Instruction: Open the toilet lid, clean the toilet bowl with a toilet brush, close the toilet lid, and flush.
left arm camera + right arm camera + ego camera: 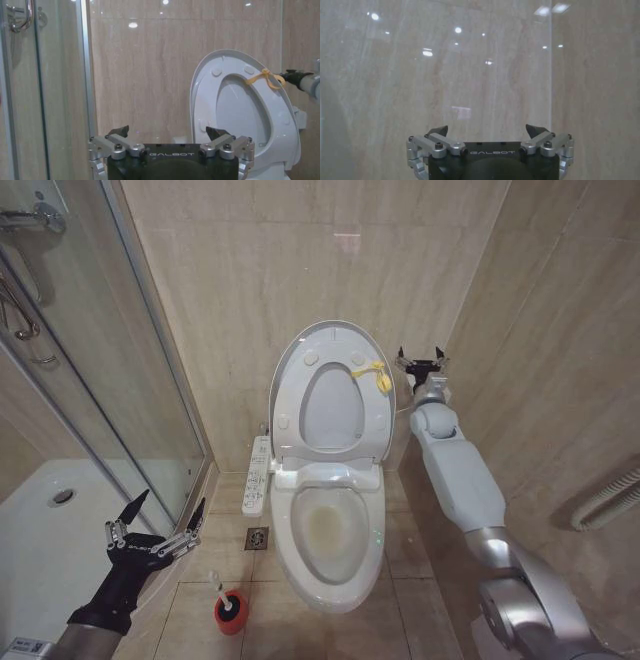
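Note:
The white toilet lid point(292, 365) stands raised against the back wall, with the ring seat up against it and a yellow tag point(374, 374) at its right edge. Below it the toilet bowl point(330, 530) lies uncovered, with a button panel point(258, 474) along its left side. The toilet brush point(222, 591) stands in its red cup holder point(230, 613) on the floor left of the bowl. My right gripper point(420, 358) is open, just right of the raised lid near the tag, holding nothing. My left gripper point(166, 521) hangs open above the floor, left of the brush. The left wrist view shows the lid point(210, 75) upright.
A glass shower screen point(110, 380) and white shower tray point(40, 530) take up the left side. A floor drain point(257, 538) lies between the shower and the bowl. Tiled walls close in behind and on the right, where a grey hose point(605, 500) hangs.

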